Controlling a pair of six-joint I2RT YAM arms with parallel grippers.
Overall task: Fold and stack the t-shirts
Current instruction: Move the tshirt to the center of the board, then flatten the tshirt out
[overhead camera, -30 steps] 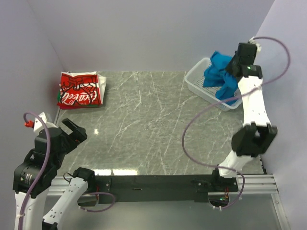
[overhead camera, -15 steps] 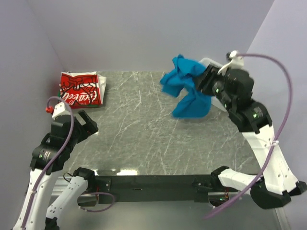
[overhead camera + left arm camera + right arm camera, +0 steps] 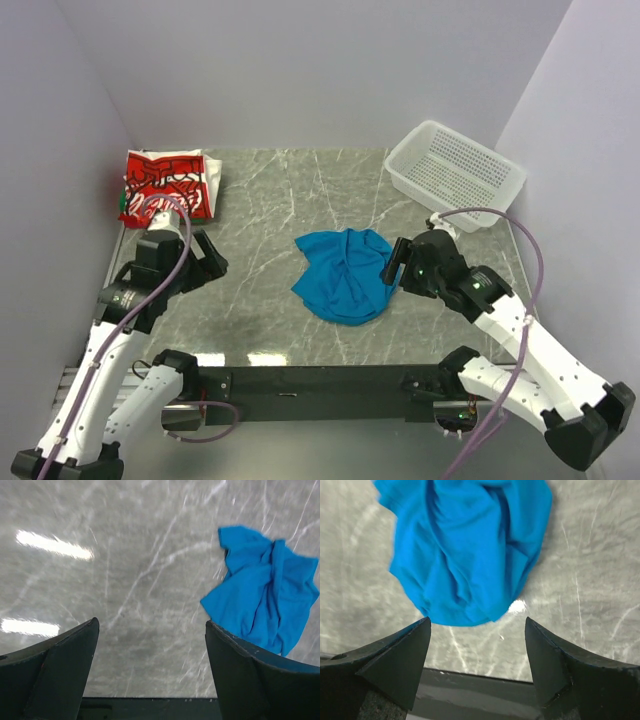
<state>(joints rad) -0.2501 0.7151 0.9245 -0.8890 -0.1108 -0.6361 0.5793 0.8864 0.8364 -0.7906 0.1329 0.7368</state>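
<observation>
The right end effector (image 3: pixel 477 665) stands spread with nothing between its fingers, just at the right edge of the blue t-shirt (image 3: pixel 342 275). The left end effector (image 3: pixel 150 675) is spread too and empty, well to the left of the shirt. The shirt lies crumpled in a heap at the middle of the table (image 3: pixel 270 200). The folded red-and-white t-shirt (image 3: pixel 165 185) sits in the far left corner, and the basket (image 3: pixel 455 170) is at far right. The blue shirt looks like light, limp cotton that will sag and bunch, so a hem or shoulder corner is probably the best place to pinch it.
</observation>
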